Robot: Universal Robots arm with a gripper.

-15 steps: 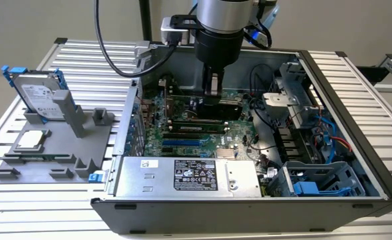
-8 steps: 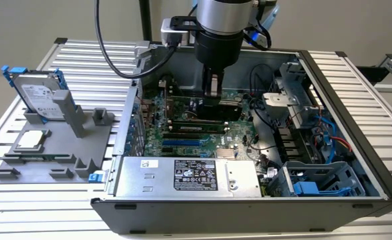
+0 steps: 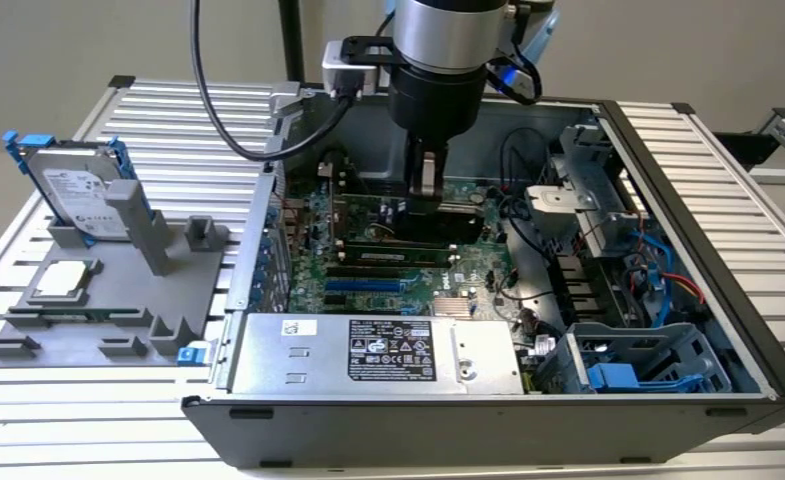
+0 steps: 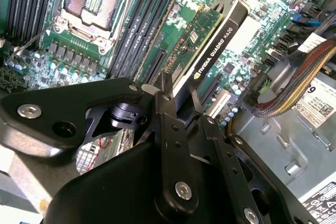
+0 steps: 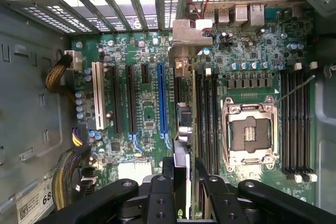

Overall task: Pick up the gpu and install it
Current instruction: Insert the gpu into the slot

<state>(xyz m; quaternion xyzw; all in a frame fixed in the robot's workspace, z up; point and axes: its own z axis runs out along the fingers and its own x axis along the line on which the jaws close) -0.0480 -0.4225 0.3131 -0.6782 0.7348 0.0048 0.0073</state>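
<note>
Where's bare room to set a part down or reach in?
Free: table slats beyond the grey fixture, and at the exterior view's right of the case. Crowded: inside the case, under the gripper clamping the gpu, cables beside.

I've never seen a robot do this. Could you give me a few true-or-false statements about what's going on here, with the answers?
1. The hand grips the gpu. True.
2. The hard drive sits inside the case. False: it stands in the gray holder outside the case, on the exterior view's left.
3. The processor socket on the motherboard is empty. True.
4. The gpu lies on the gray holder. False: the hand holds it over the motherboard, inside the case.
</note>
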